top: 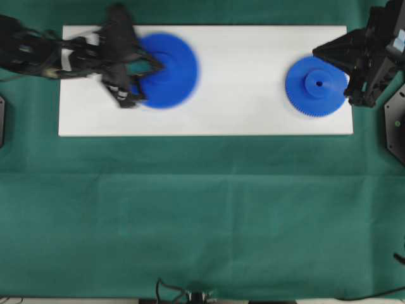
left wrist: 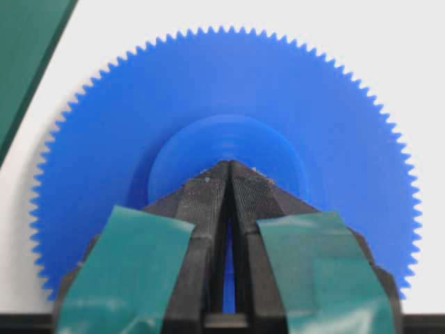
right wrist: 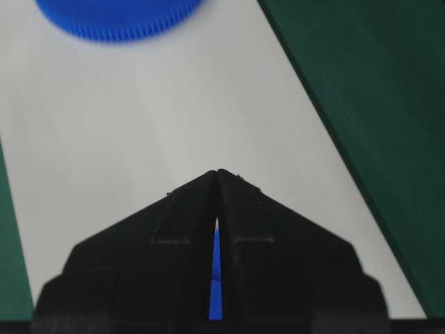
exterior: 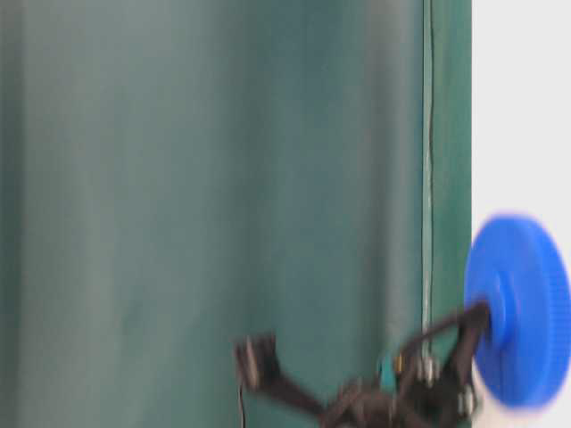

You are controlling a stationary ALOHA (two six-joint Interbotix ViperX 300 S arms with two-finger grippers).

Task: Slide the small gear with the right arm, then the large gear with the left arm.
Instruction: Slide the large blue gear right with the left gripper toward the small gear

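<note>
The large gear (top: 168, 71) is a wide blue toothed disc at the left end of the white board (top: 240, 114), and it looks motion-blurred. My left gripper (top: 156, 63), with teal patches, is shut and holds nothing. Its pointed tip (left wrist: 228, 164) rests on the large gear's (left wrist: 229, 90) raised hub, also visible from table level (exterior: 479, 318). The small gear (top: 316, 86) lies at the board's right end. My right gripper (top: 316, 54), all black, is shut and empty over that gear's far edge. In the right wrist view its tip (right wrist: 217, 172) points along the board toward the large gear (right wrist: 118, 17).
The white board (right wrist: 139, 118) lies on a green cloth (top: 202, 215) that covers the table. The stretch of board between the two gears is bare. Black fixtures sit at the table's left (top: 2, 120) and right (top: 395, 126) edges.
</note>
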